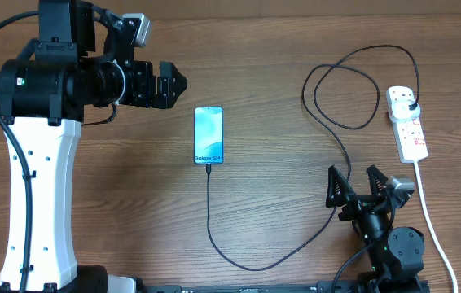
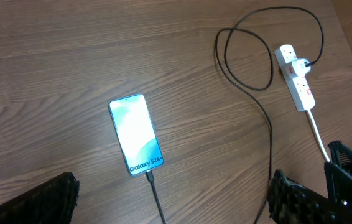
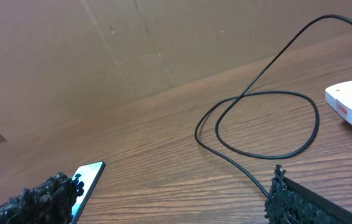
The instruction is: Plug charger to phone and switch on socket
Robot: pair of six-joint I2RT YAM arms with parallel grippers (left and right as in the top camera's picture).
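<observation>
The phone [image 1: 208,135] lies flat mid-table, screen lit, "Galaxy" text at its near end; it also shows in the left wrist view [image 2: 136,134] and the right wrist view [image 3: 88,179]. The charger cable [image 1: 211,213] is plugged into its near end, curves right, loops [image 1: 338,98] and ends in a white adapter [image 1: 410,107] seated in the white socket strip [image 1: 406,124]. The cable [image 2: 154,193] and strip [image 2: 294,77] show in the left wrist view. My left gripper [image 1: 173,85] is open and empty, left of the phone. My right gripper [image 1: 359,185] is open and empty, near the front edge.
The strip's thick white cord [image 1: 432,221] runs toward the front right edge beside my right arm. The left arm's white base [image 1: 41,203] stands at the left. A brown wall [image 3: 101,50] rises behind the table.
</observation>
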